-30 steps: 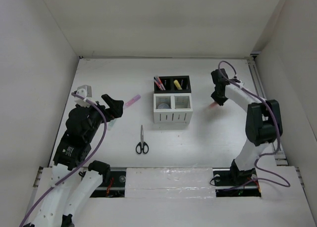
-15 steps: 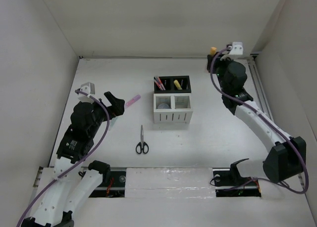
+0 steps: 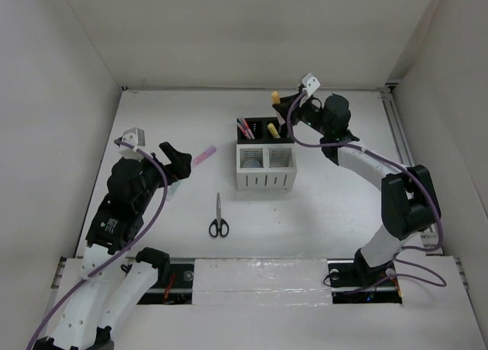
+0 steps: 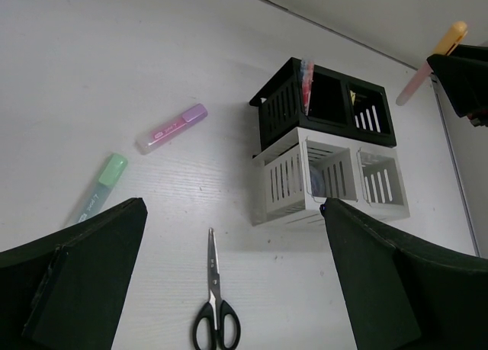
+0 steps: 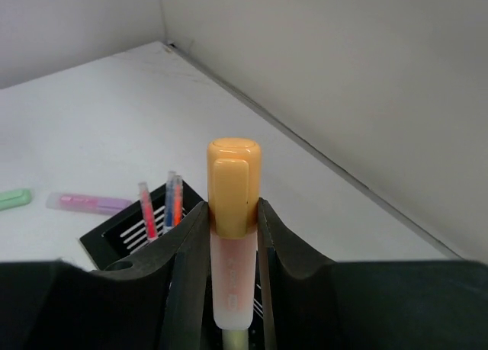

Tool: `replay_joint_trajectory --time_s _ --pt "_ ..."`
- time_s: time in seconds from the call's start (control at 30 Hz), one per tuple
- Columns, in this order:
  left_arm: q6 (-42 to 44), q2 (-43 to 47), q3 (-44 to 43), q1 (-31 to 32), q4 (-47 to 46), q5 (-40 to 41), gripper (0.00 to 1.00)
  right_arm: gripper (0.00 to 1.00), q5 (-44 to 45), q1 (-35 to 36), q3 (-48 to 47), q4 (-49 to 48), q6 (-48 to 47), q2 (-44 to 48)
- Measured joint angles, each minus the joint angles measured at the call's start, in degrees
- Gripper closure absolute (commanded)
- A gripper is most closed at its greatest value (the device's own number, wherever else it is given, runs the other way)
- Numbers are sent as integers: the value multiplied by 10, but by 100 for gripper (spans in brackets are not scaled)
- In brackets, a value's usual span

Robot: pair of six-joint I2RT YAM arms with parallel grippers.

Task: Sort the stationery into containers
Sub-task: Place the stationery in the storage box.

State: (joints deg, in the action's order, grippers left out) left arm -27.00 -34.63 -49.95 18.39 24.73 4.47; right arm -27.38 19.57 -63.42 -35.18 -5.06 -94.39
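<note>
Highlighters: 4; pens: 3; scissors: 1; container compartments: 4.

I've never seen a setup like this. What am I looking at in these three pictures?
Two white robot arms stand at the near edge of a white table. One picture looks down from above; the other two come from cameras on each wrist. On the table lie black-handled scissors, a pink highlighter, a green highlighter, and a slotted organizer, black boxes joined to white ones, holding pens. The left pincer is open and empty. The right pincer grips an orange-capped highlighter near the black boxes.
</note>
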Motion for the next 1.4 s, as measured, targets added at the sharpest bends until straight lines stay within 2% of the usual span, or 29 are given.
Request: replay_joint_trajectory --time_s 0.3,0.67,1.03,1.23,1.27,1.3,1.33,1.37,1.4 --pt "0 0 0 0 0 -5 0 100 -43 -1 0 -55 12 -25" --pt "0 2 0 0 0 -10 0 100 -78 -30 5 -56 40 -53" --pt "0 4 0 0 0 -10 0 94 -109 -35 27 -46 51 -55" --pt "0 4 0 0 0 -10 0 60 -107 -38 42 -34 49 -55" --pt "0 4 0 0 0 -10 0 38 -106 -38 45 -33 49 -55" --pt "0 4 0 0 0 -10 0 34 -105 -38 50 -30 50 -55" --pt "0 4 0 0 0 -10 0 12 -104 -38 54 -29 49 -55" --pt "0 4 0 0 0 -10 0 3 -101 -37 58 -27 50 -55" --pt "0 4 0 0 0 -10 0 0 -99 -37 62 -26 49 -55"
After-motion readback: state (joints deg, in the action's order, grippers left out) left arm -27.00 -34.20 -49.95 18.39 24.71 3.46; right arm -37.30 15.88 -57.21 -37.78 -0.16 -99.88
